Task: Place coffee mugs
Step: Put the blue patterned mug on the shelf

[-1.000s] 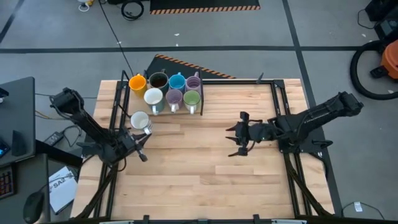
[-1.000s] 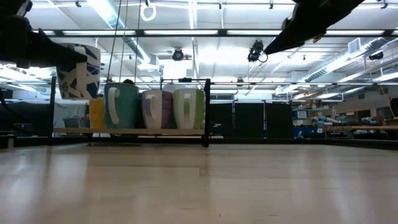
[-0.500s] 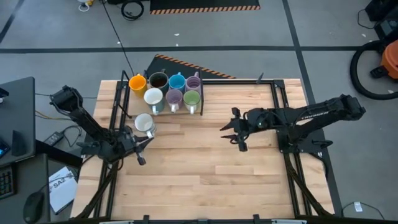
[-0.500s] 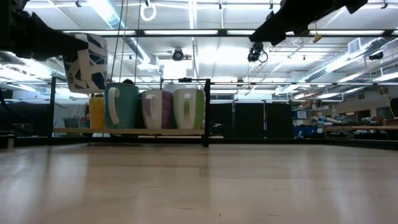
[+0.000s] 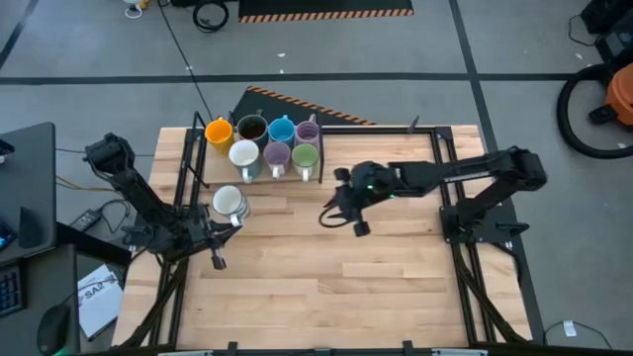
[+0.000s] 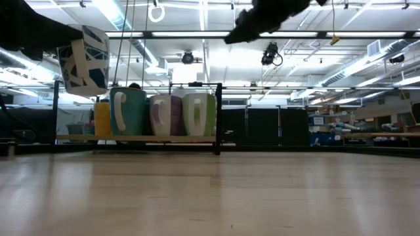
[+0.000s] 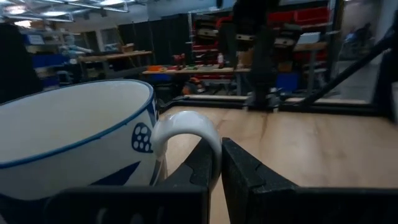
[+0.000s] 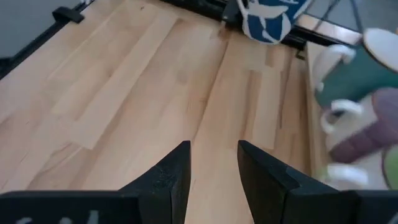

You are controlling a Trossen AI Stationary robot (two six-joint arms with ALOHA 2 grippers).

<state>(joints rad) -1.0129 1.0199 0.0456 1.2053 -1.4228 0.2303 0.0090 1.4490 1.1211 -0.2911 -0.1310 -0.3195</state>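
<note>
My left gripper (image 5: 222, 225) at the table's left holds a white mug with a blue pattern (image 5: 229, 204), which the low view shows above the table as the patterned mug (image 6: 84, 60). Several more coffee mugs stand upright on a low shelf (image 6: 164, 138) at the far left: orange (image 5: 219, 131), dark brown (image 5: 252, 128), blue (image 5: 282, 129), lilac (image 5: 309, 131), white (image 5: 244, 153), lilac (image 5: 277, 153) and green (image 5: 305, 155). My right gripper (image 5: 341, 218) hangs open above the table's middle, right of the shelf, nothing between its fingers (image 8: 168, 177). My left gripper pinches the mug's handle (image 7: 208, 146) between its two fingers (image 7: 245, 177), at the outer curve of the loop. The fingers come in level from the table's near left. The mug (image 6: 84, 60) is lifted clear of the table, slightly tilted, mouth up.
Black frame rails (image 5: 440, 168) run along the table's edges. The wooden tabletop (image 5: 326, 277) lies bare in front of the shelf and toward the near edge. A dark post (image 6: 218, 118) stands at the shelf's right end.
My right gripper has swung from the table's right side toward the middle and the mugs, rising and rolling as it went, still open. My left gripper has raised the patterned mug a little and tipped it slightly.
</note>
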